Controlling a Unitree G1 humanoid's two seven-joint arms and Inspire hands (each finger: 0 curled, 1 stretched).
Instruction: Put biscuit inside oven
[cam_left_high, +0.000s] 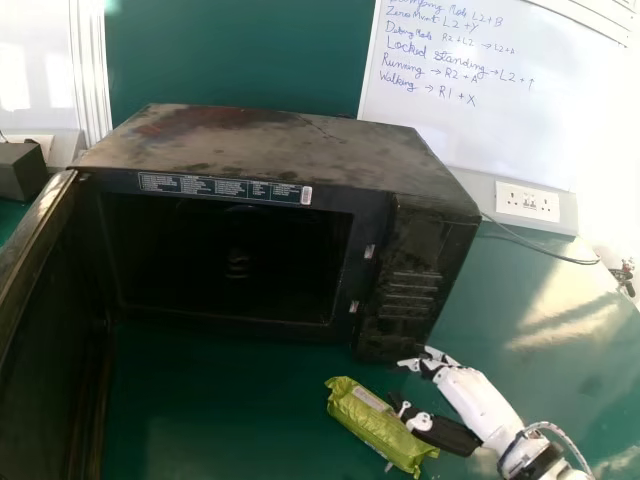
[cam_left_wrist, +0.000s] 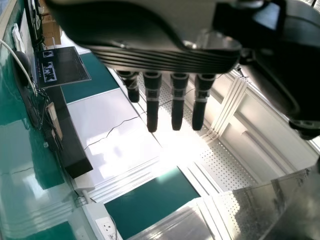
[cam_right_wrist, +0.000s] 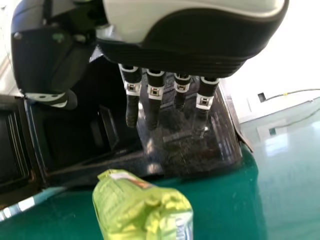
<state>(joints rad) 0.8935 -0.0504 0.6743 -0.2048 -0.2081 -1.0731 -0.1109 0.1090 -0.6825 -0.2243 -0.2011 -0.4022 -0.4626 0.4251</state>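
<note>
— Green biscuit packet (cam_left_high: 380, 425), one. Location?
— On the table (cam_left_high: 230, 420), lying flat and slantwise before the oven (cam_left_high: 300, 140), outside its cavity. Door (cam_left_high: 50, 300): swung wide on the robot's left.
— Right hand (cam_right_wrist: 170, 62)?
— Beside the packet, fingers straight, thumb apart, nothing gripped. Whether it touches the wrapper, the pictures do not settle.
— Left hand (cam_left_wrist: 152, 100)?
— Idle in the left wrist view, fingers extended, nothing held.
— Handling notes for the packet?
— Light, by judgement. Wrapper: thin, creased, glossy, likely slippery. Contents: probably a stiff roll, brittle, apt to crack if squeezed hard. Ends: crimped film, soft, likely to fold or slide away.
— Recommended hold?
— Around the middle of its length, thumb on one long side, fingers on the other, pressure modest and even. Taken by an end, the pack would probably droop or twist.
— Next entry?
— Close the hand on it, lift it level, then carry it leftward, past the control panel (cam_left_high: 400, 290), to the opening.
</note>
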